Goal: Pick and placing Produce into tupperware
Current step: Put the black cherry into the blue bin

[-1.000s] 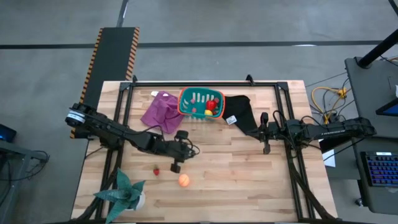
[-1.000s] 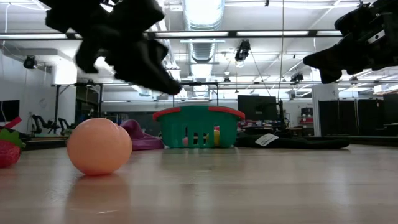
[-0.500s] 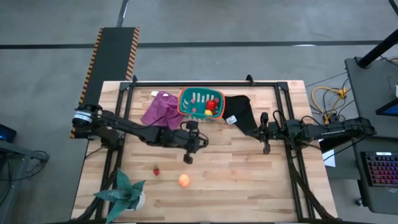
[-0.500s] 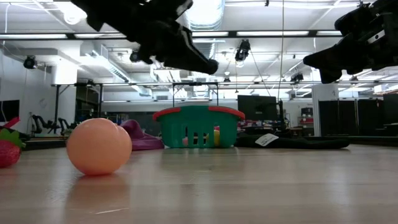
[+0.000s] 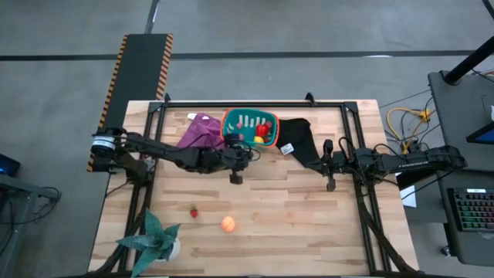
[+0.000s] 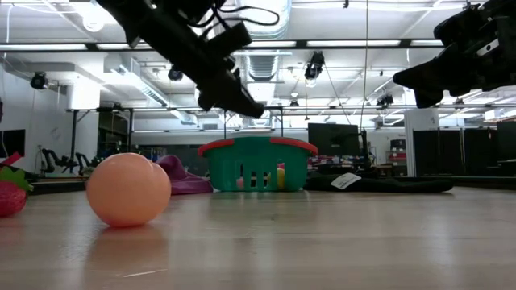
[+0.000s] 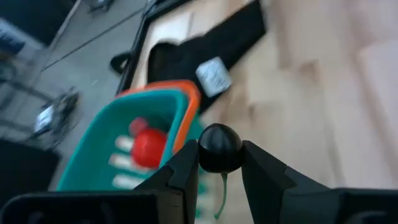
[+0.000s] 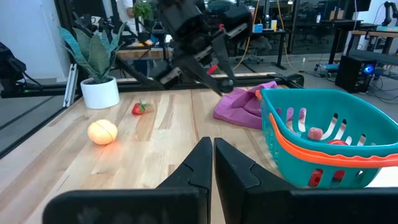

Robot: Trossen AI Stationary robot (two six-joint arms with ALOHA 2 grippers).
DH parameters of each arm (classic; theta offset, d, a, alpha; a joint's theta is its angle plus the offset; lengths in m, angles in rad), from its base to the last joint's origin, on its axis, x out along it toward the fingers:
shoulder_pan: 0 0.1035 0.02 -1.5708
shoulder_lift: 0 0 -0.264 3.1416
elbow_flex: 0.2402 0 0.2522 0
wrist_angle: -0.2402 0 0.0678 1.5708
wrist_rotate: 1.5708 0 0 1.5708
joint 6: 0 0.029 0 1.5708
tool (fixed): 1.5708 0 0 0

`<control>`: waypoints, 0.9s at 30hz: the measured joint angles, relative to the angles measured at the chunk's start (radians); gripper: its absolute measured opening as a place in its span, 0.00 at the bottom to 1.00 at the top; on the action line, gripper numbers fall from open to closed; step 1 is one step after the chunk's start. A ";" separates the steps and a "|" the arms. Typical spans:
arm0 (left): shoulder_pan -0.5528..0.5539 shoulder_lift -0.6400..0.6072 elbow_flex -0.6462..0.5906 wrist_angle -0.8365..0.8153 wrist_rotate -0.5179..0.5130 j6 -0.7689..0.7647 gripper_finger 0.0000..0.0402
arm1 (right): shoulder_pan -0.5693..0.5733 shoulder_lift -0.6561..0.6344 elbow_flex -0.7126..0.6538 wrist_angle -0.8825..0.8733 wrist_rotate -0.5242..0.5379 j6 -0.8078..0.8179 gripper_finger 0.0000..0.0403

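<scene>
Your left gripper (image 7: 220, 163) pinches a small dark round piece (image 7: 219, 147) with a thin green stem, jaws narrowed onto it, and hangs just short of the tupperware (image 5: 248, 129), off its near rim. The hold looks slight: the pads meet only the piece's sides, so a jolt or a hurried swing could squirt it out onto the table (image 5: 309, 224) before you clear the rim. If you come in low, the fingers or the piece may clip the orange rim and shove or tip the tupperware, which looks light. Release too early and the piece drops outside; release from high up and it may bounce off the pieces already inside, red and yellow ones among them. Nearer you than the tupperware, a peach ball (image 5: 228, 224) and a small red piece (image 5: 194, 211) lie loose on the table, well apart from it; the ball will roll if nudged. Your right gripper (image 5: 329, 184) waits fully closed and empty, off the tupperware's right beside the black cloth (image 5: 299, 140).
</scene>
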 joint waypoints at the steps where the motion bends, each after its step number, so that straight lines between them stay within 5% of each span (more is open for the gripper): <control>1: 0.003 0.000 0.000 -0.016 -0.026 0.000 0.20 | 0.000 0.000 0.000 0.000 0.000 0.000 0.02; 22: 0.032 -0.084 0.003 -0.192 -0.451 -0.007 0.20 | 0.000 0.000 0.000 0.000 0.000 0.000 0.02; 27: 0.052 -0.146 0.014 -0.190 -0.470 0.049 0.20 | 0.000 0.000 0.000 0.000 0.000 0.000 0.02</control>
